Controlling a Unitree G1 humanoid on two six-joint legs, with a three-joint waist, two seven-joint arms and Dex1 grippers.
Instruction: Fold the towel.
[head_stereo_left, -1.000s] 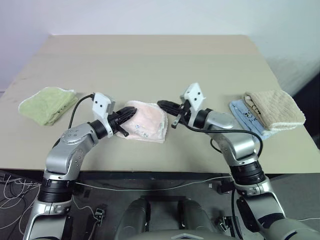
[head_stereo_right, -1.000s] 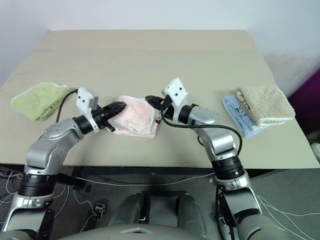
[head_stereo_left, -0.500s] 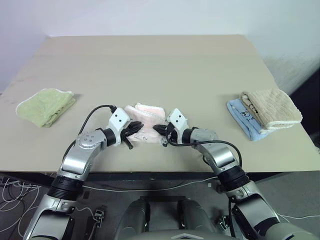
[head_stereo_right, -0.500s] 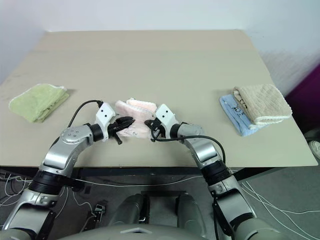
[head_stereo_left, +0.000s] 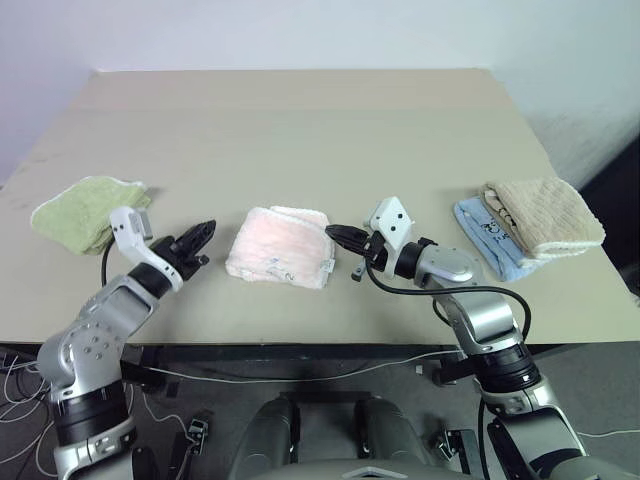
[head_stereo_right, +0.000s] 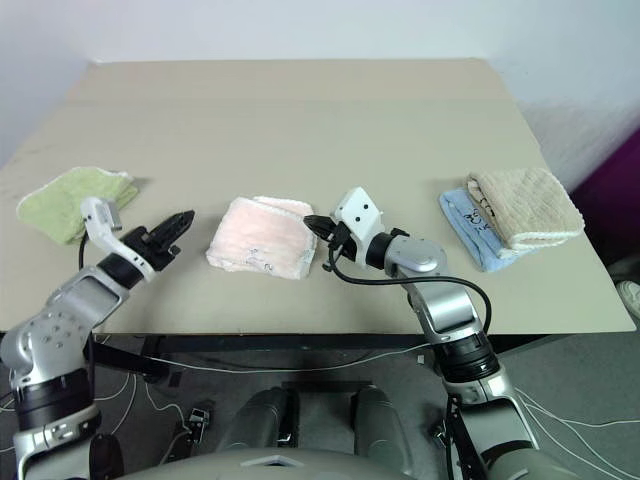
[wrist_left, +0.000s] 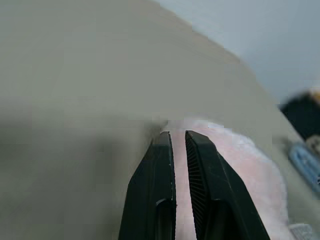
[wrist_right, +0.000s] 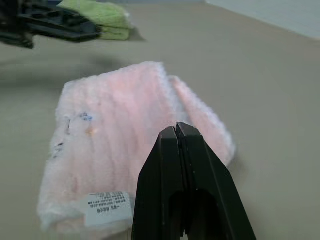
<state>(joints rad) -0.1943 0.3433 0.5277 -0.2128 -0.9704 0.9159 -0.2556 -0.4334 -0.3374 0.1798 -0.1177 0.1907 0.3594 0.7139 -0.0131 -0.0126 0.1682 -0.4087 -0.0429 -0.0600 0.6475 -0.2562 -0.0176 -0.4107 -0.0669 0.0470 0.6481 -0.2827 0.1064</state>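
While one pink towel (head_stereo_left: 280, 246) lies folded at the counter (head_stereo_left: 300, 120) front centre, three other folded cloths are counted: one green (head_stereo_left: 88, 208) far left, one beige (head_stereo_left: 545, 216) stacked on one blue (head_stereo_left: 484, 234) far right. Left end effector (head_stereo_left: 196, 239) slightly parted, empty, beside the towel; right end effector (head_stereo_left: 338, 234) closed, empty, at its edge

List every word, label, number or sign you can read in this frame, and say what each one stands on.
No text here can be read.
White care tag on the pink towel: printed lines, too blurred to read.
Small dark and blue marks on the pink towel's top face: not legible as letters.
Dark printed marks on the light blue cloth under the beige towel: too small to read.
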